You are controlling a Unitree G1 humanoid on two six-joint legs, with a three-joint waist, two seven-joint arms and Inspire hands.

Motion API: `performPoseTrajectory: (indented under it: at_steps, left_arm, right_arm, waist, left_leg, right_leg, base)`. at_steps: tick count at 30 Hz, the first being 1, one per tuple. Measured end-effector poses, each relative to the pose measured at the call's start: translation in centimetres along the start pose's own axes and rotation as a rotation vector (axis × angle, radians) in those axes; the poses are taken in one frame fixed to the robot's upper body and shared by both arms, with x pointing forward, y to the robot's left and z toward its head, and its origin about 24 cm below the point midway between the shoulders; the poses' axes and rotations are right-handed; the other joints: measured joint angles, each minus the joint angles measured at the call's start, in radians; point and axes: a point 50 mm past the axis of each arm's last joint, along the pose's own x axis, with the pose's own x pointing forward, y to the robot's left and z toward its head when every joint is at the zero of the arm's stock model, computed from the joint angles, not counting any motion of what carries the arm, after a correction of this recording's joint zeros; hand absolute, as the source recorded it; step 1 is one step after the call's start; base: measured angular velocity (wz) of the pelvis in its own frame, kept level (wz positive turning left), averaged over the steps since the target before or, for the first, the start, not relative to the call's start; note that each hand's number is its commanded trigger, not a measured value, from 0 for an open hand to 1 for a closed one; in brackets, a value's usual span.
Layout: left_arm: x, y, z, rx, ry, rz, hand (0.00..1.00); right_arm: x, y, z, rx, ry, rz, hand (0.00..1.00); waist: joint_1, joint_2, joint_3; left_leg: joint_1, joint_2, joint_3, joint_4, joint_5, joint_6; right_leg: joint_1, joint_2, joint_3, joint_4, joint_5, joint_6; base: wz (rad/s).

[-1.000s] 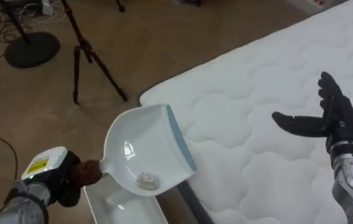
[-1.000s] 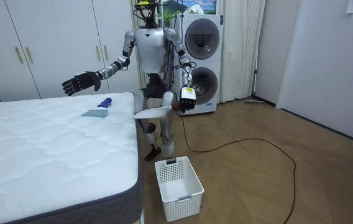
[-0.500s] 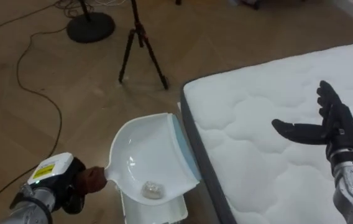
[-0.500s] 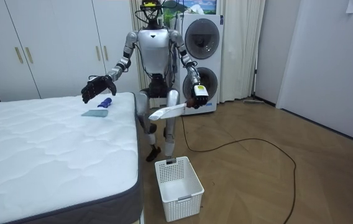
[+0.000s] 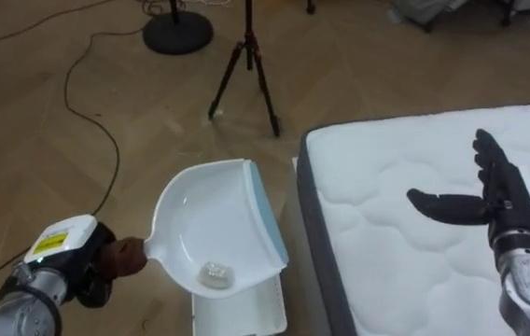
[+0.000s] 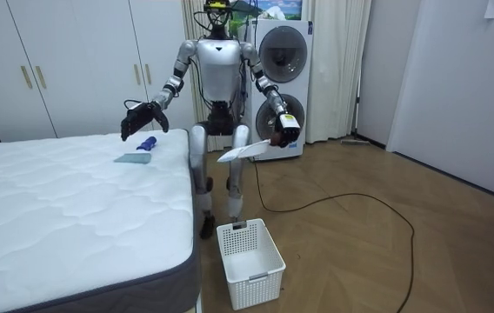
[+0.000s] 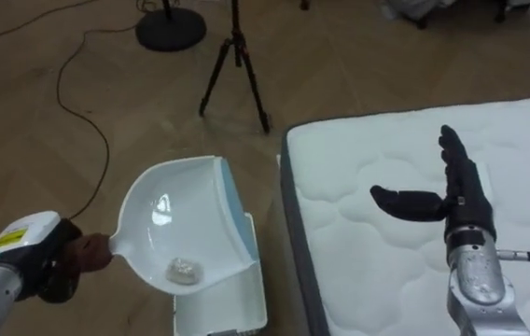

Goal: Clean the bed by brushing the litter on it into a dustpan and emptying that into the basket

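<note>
Left eye view: left hand [image 5: 92, 275] gripping the dustpan [image 5: 214, 219] has swung it clear of the bed [image 5: 405, 280], toward the basket [image 5: 244, 314]; scrap [image 5: 215, 273] looks ready for tipping; right hand [image 5: 494, 191] open.

Over basket [image 5: 246, 314], dustpan [image 5: 211, 217] holding scrap [image 5: 216, 273]; bed [image 5: 386, 257] right of both; tripod [image 5: 246, 63] behind.
</note>
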Motion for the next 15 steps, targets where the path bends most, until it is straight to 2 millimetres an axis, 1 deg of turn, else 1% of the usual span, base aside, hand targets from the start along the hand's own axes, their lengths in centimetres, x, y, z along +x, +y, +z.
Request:
performPoseTrajectory:
  at_steps: [1, 2, 3, 4, 5, 6, 7, 8, 9, 11, 13, 14, 15]
  left_arm:
    - [0.07, 0.12, 0.11, 0.003, -0.006, 0.002, 1.00]
    - [0.23, 0.34, 0.48, 0.003, -0.027, 0.002, 1.00]
    - [0.27, 0.38, 0.61, 0.005, -0.038, -0.001, 1.00]
    - [0.25, 0.04, 0.73, 0.005, -0.052, -0.017, 1.00]
    - [0.29, 0.10, 0.75, 0.005, -0.056, -0.016, 1.00]
    - [0.15, -0.24, 0.55, 0.004, -0.047, -0.026, 1.00]
    - [0.05, -0.40, 0.43, 0.006, -0.043, -0.031, 1.00]
    - [-0.04, -0.45, 0.22, 0.010, -0.035, -0.033, 1.00]
    - [-0.05, -0.45, 0.18, 0.010, -0.031, -0.032, 1.00]
    - [-0.06, -0.46, 0.14, 0.008, -0.029, -0.032, 1.00]
    - [-0.10, -0.56, 0.09, 0.007, -0.027, -0.034, 1.00]
    - [-0.10, -0.58, 0.08, 0.007, -0.027, -0.035, 1.00]
    - [-0.10, -0.57, 0.08, 0.006, -0.027, -0.035, 1.00]
  right_arm:
    - [-0.02, -0.05, -0.03, -0.001, 0.001, -0.012, 0.00]
    - [0.00, -0.36, -0.01, 0.002, -0.001, -0.030, 0.00]
    - [-0.02, -0.47, -0.03, 0.004, -0.001, -0.036, 0.00]
    - [-0.17, -0.59, -0.22, 0.016, 0.003, -0.037, 0.00]
    - [-0.17, -0.49, -0.09, 0.027, -0.002, -0.020, 0.00]
    - [-0.30, -0.24, -0.27, 0.025, 0.004, 0.006, 0.00]
    - [-0.39, -0.14, -0.39, 0.022, 0.007, 0.020, 0.00]
    - [-0.42, -0.05, -0.39, 0.013, 0.005, 0.039, 0.00]
    - [-0.40, -0.07, -0.35, 0.011, 0.003, 0.047, 0.00]
    - [-0.36, -0.01, -0.29, 0.010, 0.000, 0.057, 0.00]
    - [-0.34, 0.00, -0.18, 0.011, -0.008, 0.058, 0.00]
    - [-0.34, 0.00, -0.11, 0.012, -0.016, 0.058, 0.00]
    - [-0.34, 0.01, -0.06, 0.013, -0.020, 0.059, 0.00]
  waist:
    - [-0.018, -0.013, -0.0039]
    - [-0.028, -0.015, -0.0058]
    - [-0.026, -0.011, -0.0060]
    - [-0.015, 0.005, -0.0139]
    - [-0.004, 0.014, -0.0015]
    - [0.000, 0.007, -0.0050]
    - [0.001, 0.003, -0.0078]
    - [0.006, -0.003, -0.0103]
    - [0.004, -0.003, -0.0103]
    - [0.013, -0.002, -0.0100]
    - [0.018, -0.002, -0.0086]
    - [0.020, -0.003, -0.0083]
    - [0.022, -0.003, -0.0063]
  left_leg:
    - [-0.015, -0.015, -0.003, 0.022, 0.004, -0.007]
    - [-0.044, 0.016, 0.116, 0.097, -0.022, -0.017]
    - [-0.058, 0.054, 0.193, 0.156, -0.060, -0.013]
    - [-0.057, 0.117, 0.300, 0.222, -0.164, -0.012]
    - [-0.069, 0.158, 0.381, 0.240, -0.195, -0.026]
    - [-0.061, 0.131, 0.366, 0.232, -0.201, -0.022]
    - [-0.054, 0.115, 0.351, 0.220, -0.200, -0.022]
    - [-0.039, 0.091, 0.328, 0.194, -0.188, -0.017]
    - [-0.027, 0.079, 0.310, 0.182, -0.181, 0.001]
    - [-0.008, 0.072, 0.290, 0.172, -0.175, 0.019]
    - [0.007, 0.072, 0.273, 0.169, -0.181, 0.029]
    - [0.013, 0.071, 0.264, 0.175, -0.184, 0.031]
    - [0.016, 0.071, 0.262, 0.176, -0.186, 0.031]
  right_leg:
    - [-0.005, -0.013, 0.019, -0.023, 0.034, 0.011]
    - [-0.010, -0.053, -0.065, -0.020, 0.063, 0.015]
    - [-0.010, -0.060, -0.091, -0.016, 0.067, 0.014]
    - [-0.006, -0.055, -0.102, -0.010, 0.069, 0.012]
    - [-0.010, -0.062, -0.101, 0.023, 0.065, 0.019]
    - [-0.019, -0.061, -0.072, 0.038, 0.068, 0.025]
    - [-0.019, -0.057, -0.050, 0.032, 0.072, 0.026]
    - [-0.013, -0.052, -0.022, 0.020, 0.086, 0.032]
    - [-0.002, -0.049, -0.010, 0.017, 0.101, 0.031]
    - [0.011, -0.043, 0.001, 0.023, 0.098, 0.033]
    - [0.027, -0.039, 0.001, 0.029, 0.092, 0.033]
    - [0.035, -0.038, 0.000, 0.029, 0.085, 0.029]
    - [0.042, -0.037, -0.001, 0.028, 0.080, 0.029]
  base:
    - [0.89]
    - [0.82]
    - [0.52]
    - [0.31]
    - [0.30]
    - [0.26]
    - [0.20]
    - [0.35]
    - [0.38]
    - [0.31]
    - [0.34]
    - [0.34]
    - [0.20]
